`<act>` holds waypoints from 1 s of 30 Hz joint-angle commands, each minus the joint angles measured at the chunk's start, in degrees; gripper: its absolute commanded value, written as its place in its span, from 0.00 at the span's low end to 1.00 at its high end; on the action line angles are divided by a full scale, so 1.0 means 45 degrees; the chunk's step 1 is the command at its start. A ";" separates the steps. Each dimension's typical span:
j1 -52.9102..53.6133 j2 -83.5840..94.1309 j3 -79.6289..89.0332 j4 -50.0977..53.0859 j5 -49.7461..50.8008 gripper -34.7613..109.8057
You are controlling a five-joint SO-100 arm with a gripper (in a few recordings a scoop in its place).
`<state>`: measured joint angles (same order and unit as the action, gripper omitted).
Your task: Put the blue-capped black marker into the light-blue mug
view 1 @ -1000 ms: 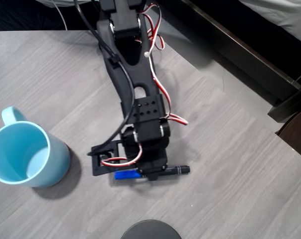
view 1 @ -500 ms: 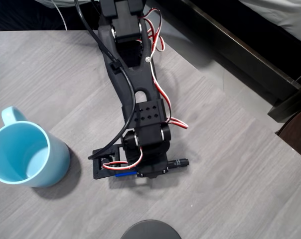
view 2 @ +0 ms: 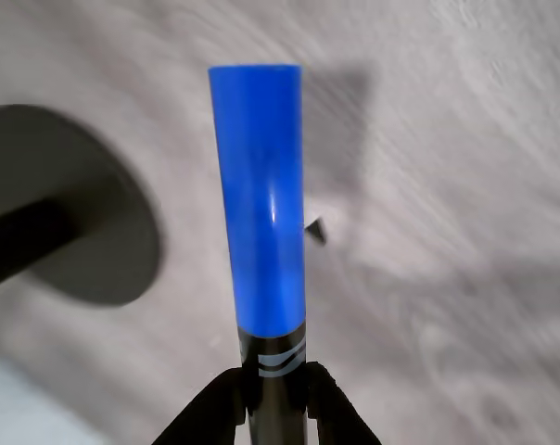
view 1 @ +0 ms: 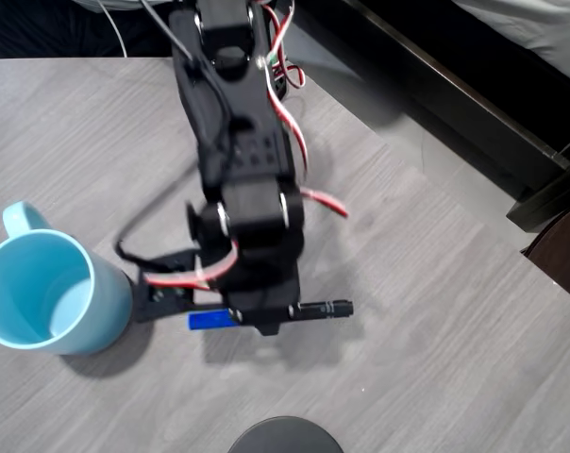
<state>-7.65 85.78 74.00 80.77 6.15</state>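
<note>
The blue-capped black marker [view 1: 318, 309] lies level in my gripper [view 1: 262, 319], which is shut on its middle. In the overhead view its blue cap points left toward the light-blue mug [view 1: 110, 310], and its black end sticks out to the right. The mug stands upright at the left edge of the table, its handle at the far side, a short gap left of the cap. In the wrist view the marker [view 2: 259, 195] runs straight up from between the two black fingers [view 2: 210, 408], held above the grey table.
A dark round base [view 1: 285, 434] sits at the near edge of the table; in the wrist view this base [view 2: 85, 222] appears left of the cap. The table's right edge drops to a dark floor and furniture [view 1: 474, 104].
The arm has risen, carrying the marker with it. The blue cap now shows clear of the gripper and sits closer to the mug.
</note>
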 commanded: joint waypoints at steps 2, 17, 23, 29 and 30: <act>0.0762 0.1992 -0.0918 0.0859 -0.0039 0.24; 0.6348 0.3516 -0.0801 -0.0293 0.2539 0.24; 0.7305 0.1660 -0.0801 -0.2070 0.4941 0.24; 0.6934 0.0371 -0.0801 -0.3555 0.7266 0.24; 0.6875 0.0234 -0.0801 -0.3672 0.7559 0.24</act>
<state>23.99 87.28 72.16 66.36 36.83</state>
